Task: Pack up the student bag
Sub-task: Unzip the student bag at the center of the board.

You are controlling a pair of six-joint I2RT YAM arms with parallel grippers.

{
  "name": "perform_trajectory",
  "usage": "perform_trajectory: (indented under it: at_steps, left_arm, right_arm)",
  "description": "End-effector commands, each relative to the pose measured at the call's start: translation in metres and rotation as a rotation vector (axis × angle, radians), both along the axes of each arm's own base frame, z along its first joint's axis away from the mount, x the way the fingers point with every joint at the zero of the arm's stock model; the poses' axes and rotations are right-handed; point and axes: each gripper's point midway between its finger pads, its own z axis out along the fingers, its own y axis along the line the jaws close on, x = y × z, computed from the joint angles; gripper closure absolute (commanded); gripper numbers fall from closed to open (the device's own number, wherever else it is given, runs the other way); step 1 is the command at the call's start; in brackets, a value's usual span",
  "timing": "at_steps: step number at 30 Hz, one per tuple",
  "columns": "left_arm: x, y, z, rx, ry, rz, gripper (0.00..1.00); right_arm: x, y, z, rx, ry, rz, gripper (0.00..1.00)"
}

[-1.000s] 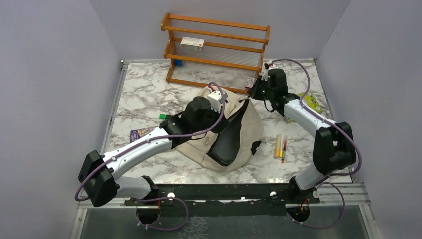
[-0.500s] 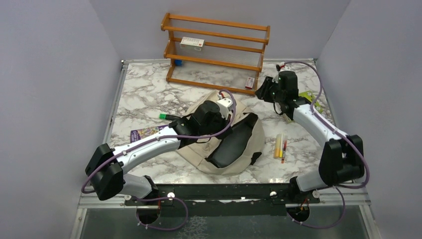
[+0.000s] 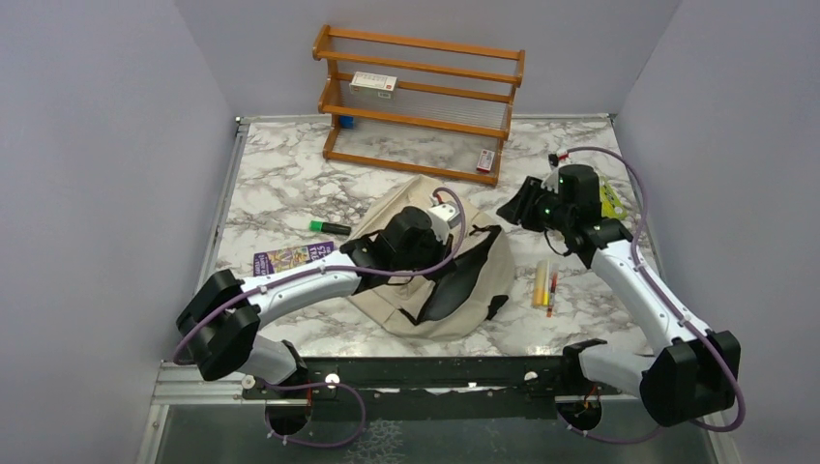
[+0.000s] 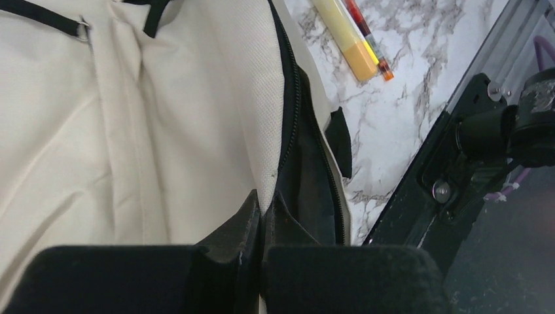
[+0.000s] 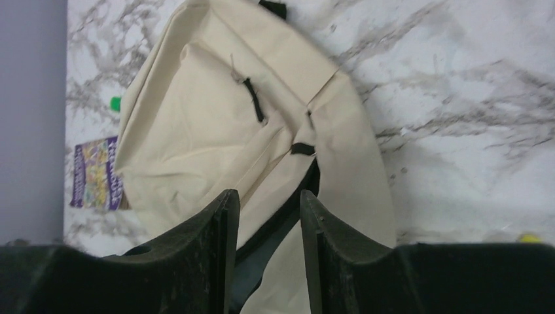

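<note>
Pinching student bag (image 4: 163,131) flap — left tool (image 4: 263,204); interior mostly hidden.

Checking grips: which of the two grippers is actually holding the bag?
The left gripper, pinched shut on the student bag at its zipper edge; the right gripper hangs open, holding nothing.

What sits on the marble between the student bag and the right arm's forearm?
A yellow marker and a thin red pen lie side by side, clear of the student bag, seen in the top external view.

The student bag (image 3: 491,261) is blocked on its left by the left arm (image 3: 309,280). Bare marble (image 3: 290,188) is found before the far rack (image 3: 425,120).
</note>
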Motion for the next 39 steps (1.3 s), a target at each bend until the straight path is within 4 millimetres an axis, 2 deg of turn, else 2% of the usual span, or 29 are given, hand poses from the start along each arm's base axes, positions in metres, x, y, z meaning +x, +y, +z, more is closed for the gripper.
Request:
perform_trajectory:
  at_steps: [1,5,10,16,22,27,31,34,39]
  left_arm:
    - [-0.027,-0.018,-0.021,-0.012,0.054,-0.103,1.00]
    - [-0.035,-0.028,-0.030,-0.018,0.066,-0.101,1.00]
    - [-0.034,-0.031,-0.028,-0.040,0.069,-0.068,1.00]
    - [-0.023,-0.028,-0.014,-0.058,0.029,0.001,1.00]
    - [-0.019,-0.036,0.000,-0.082,0.003,-0.016,1.00]
    - [-0.024,-0.045,-0.001,-0.079,0.011,-0.082,1.00]
    - [-0.030,-0.048,-0.009,-0.063,0.023,-0.131,1.00]
    - [-0.031,-0.047,-0.012,-0.049,0.022,-0.144,0.99]
    - [-0.022,-0.040,-0.007,-0.043,-0.006,-0.099,0.71]
  right_arm:
    - [-0.042,0.026,-0.003,0.146,0.116,0.126,0.56]
    - [-0.059,0.035,-0.002,0.252,0.165,0.129,0.53]
    - [-0.072,0.036,-0.011,0.353,0.220,0.051,0.47]
    - [-0.075,0.036,-0.020,0.407,0.296,-0.022,0.47]
    - [-0.075,0.040,-0.029,0.432,0.338,-0.022,0.47]
    - [-0.072,0.043,-0.037,0.431,0.363,-0.010,0.47]
    - [-0.069,0.041,-0.050,0.401,0.377,-0.012,0.48]
    - [-0.073,0.038,-0.064,0.376,0.402,-0.030,0.57]
    - [-0.088,0.024,-0.088,0.334,0.425,-0.099,0.85]
